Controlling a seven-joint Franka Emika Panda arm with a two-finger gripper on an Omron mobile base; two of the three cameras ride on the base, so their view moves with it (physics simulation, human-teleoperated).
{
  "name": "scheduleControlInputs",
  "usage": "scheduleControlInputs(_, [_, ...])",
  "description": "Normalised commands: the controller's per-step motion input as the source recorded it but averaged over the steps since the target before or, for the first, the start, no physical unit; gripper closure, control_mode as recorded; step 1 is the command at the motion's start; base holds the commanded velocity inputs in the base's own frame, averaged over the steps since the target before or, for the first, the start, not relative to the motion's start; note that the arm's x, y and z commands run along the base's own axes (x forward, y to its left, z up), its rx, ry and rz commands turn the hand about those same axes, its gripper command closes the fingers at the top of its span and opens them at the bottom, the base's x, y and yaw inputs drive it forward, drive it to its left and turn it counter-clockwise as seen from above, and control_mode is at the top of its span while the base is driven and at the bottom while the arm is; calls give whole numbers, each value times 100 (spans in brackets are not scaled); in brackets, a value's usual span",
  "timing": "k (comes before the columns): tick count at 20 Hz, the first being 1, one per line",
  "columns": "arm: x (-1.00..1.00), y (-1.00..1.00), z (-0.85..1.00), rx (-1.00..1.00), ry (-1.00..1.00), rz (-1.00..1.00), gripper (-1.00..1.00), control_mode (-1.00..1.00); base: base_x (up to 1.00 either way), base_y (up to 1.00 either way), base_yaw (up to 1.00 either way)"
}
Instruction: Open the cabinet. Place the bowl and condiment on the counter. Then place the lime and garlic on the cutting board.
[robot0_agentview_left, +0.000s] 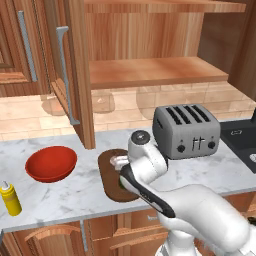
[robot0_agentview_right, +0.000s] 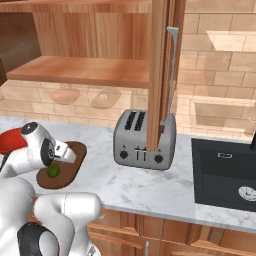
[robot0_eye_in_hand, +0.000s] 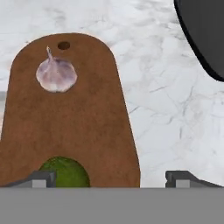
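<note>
Hand view: cutting board (robot0_eye_in_hand: 74, 118), dark brown, lying flat on the white marble desk (robot0_eye_in_hand: 162, 87). Garlic (robot0_eye_in_hand: 56, 74) resting on the board near its hanging hole. Lime (robot0_eye_in_hand: 65, 172) resting on the board at the opposite end, close to the left fingertip. Gripper (robot0_eye_in_hand: 111, 178): fingers wide apart, holding nothing; both dark tips visible either side of the board's near end.

Left base view: cabinet (robot0_agentview_left: 75, 65) open, both shelves bare. Bowl (robot0_agentview_left: 51, 163), red, on the desk left of the board. Condiment (robot0_agentview_left: 10, 198), yellow bottle, upright near the desk's front edge, left of the bowl. Toaster (robot0_agentview_left: 186, 130) to the right of the board.

Step in hand, judged: release of the lime, last item. Recommended handling: lift straight up, fingers kept spread, so neither tip nudges the round lime off the board.
</note>
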Motion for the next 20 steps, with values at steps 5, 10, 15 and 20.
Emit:
scheduleControlInputs(5, [0,14,100,5,-26,-1,-100,-100,0,0,0])
scheduleControlInputs(10, [-10,26,100,3,-17,-1,-100,-100,0,0,0])
scheduleControlInputs(15, [-67,-5,100,5,-4,0,-100,-100,0,0,0])
scheduleControlInputs(20, [-74,-59,100,12,0,3,-100,-100,0,0,0])
